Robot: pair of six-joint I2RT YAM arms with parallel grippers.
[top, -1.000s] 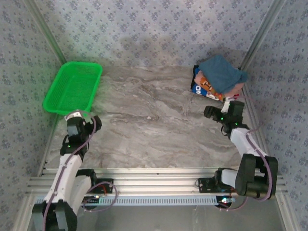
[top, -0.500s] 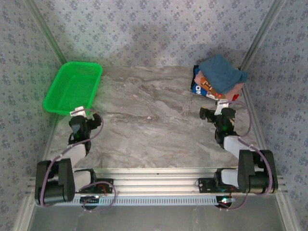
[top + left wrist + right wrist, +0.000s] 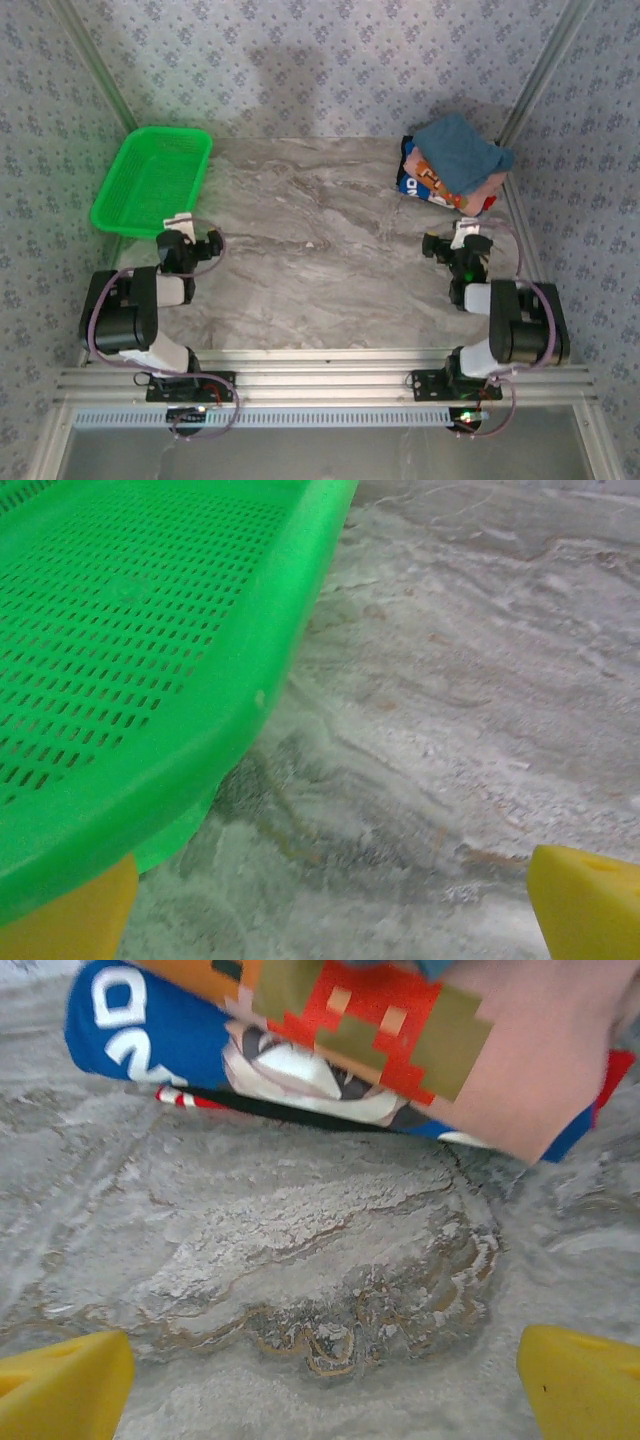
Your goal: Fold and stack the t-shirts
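Top external view has the t-shirts [image 3: 455,165] piled in the upper right of the desk [image 3: 320,230], just above the right gripper [image 3: 452,243] and way farther from the left gripper [image 3: 190,240], both spread wide and empty.

Soft cloth t-shirts [image 3: 455,158], glossy plastic basket [image 3: 150,185] & matt marble-look table [image 3: 320,260].

Grey marbled tabletop [image 3: 320,265] w/ green plastic mesh basket [image 3: 150,182] far L; stacked multicolour cloth t-shirts [image 3: 455,160] far R corner.
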